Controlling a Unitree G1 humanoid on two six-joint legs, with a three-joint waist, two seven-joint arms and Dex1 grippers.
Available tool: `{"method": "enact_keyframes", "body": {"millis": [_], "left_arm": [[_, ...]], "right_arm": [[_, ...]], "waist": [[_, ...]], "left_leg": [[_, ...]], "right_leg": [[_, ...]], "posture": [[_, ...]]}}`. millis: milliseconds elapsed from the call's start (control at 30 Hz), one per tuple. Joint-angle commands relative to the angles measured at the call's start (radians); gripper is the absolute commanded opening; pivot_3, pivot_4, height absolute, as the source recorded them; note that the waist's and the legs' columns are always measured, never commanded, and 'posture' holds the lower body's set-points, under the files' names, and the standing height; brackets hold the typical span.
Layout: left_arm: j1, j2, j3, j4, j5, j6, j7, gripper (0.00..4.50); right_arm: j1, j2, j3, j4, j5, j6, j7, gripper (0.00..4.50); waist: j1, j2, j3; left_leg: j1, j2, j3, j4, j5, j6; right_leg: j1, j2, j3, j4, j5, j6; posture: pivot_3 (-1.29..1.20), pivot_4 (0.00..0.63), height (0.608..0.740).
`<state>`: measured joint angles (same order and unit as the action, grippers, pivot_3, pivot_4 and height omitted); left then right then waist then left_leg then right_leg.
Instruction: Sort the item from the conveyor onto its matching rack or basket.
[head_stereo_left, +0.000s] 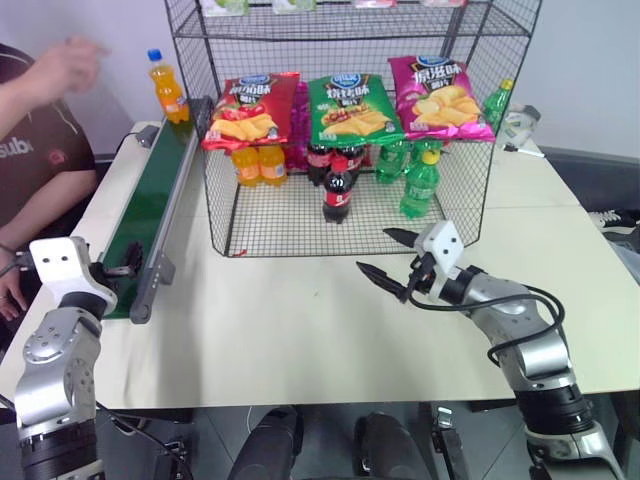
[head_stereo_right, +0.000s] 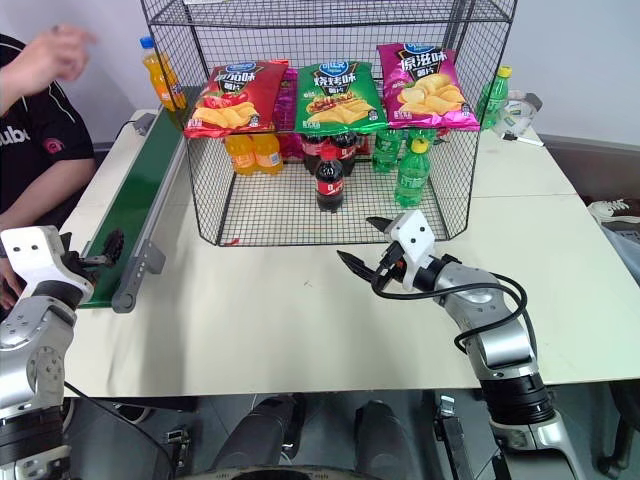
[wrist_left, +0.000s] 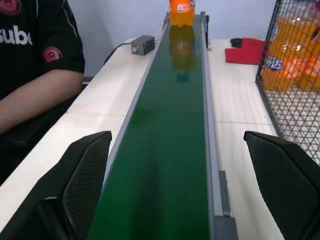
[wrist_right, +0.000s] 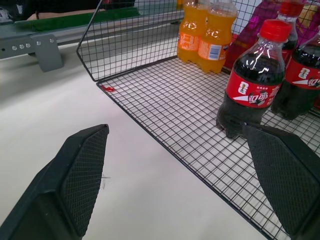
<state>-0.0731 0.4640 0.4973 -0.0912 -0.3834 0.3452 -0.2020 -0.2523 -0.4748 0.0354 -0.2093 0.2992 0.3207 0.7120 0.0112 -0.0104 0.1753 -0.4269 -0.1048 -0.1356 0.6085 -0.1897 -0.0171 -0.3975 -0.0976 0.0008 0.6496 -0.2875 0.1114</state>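
Item: we see the small clear plastic bottle of orange soda with a blue cap (head_stereo_left: 167, 88) standing upright on the far end of the belt, at about 11 o'clock in the head view.
Conveyor: the long narrow dark green belt with grey metal side rails (head_stereo_left: 150, 205) runs from 9 o'clock up toward 11 o'clock, along the left side of the cage.
Rack: the tall black wire-mesh shelf cage (head_stereo_left: 350, 215) stands at 12 o'clock on the pale tabletop (head_stereo_left: 300, 330); we count a red chip bag (head_stereo_left: 250, 108), a green chip bag (head_stereo_left: 350, 108) and a pink chip bag (head_stereo_left: 440, 98) hanging across its front.
Inside the rack: two orange soda bottles (wrist_right: 205, 32) stand at the back left, dark cola bottles with red caps (wrist_right: 252, 85) in the middle, green bottles (head_stereo_left: 420, 185) to the right.
Left gripper: the left gripper (wrist_left: 187, 187) sits at the near end of the belt, its two black fingers spread wide on either side of the belt, holding nothing; we see the bottle far ahead between them.
Right gripper: the right gripper (head_stereo_left: 388, 255) hovers over the table just in front of the cage's open front at about 1 o'clock, fingers wide apart and empty, the nearest cola bottle beside one finger.
Person: a person in a black shirt (head_stereo_left: 35, 150) sits at 10 o'clock, one hand (head_stereo_left: 70, 62) raised near the bottle, not touching it.
Small grey box: a small grey control box (wrist_left: 142, 45) lies beside the belt's far part.
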Motion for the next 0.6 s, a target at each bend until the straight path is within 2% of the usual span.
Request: {"method": "enact_keyframes", "body": {"millis": [33, 600], "left_arm": [[-0.003, 0.002, 0.033, -0.008, -0.002, -0.020, 0.011, 4.44], [0.013, -0.008, 0.032, 0.041, 0.026, -0.072, 0.038, 4.44]], "right_arm": [[-0.012, 0.014, 0.009, -0.052, 0.029, -0.003, 0.015, 4.50], [-0.026, 0.090, 0.087, -0.105, 0.030, 0.034, -0.009, 4.50]], "waist": [[0.000, 0.000, 0.000], [0.000, 0.000, 0.000]], "left_leg": [[0.000, 0.000, 0.000, 0.000, 0.000, 0.000], [0.000, 0.000, 0.000, 0.000, 0.000, 0.000]], "right_leg": [[0.000, 0.000, 0.000, 0.000, 0.000, 0.000], [-0.001, 0.000, 0.000, 0.000, 0.001, 0.001]], "posture": [[0.00, 0.150, 0.740], [0.00, 0.150, 0.740]]}}
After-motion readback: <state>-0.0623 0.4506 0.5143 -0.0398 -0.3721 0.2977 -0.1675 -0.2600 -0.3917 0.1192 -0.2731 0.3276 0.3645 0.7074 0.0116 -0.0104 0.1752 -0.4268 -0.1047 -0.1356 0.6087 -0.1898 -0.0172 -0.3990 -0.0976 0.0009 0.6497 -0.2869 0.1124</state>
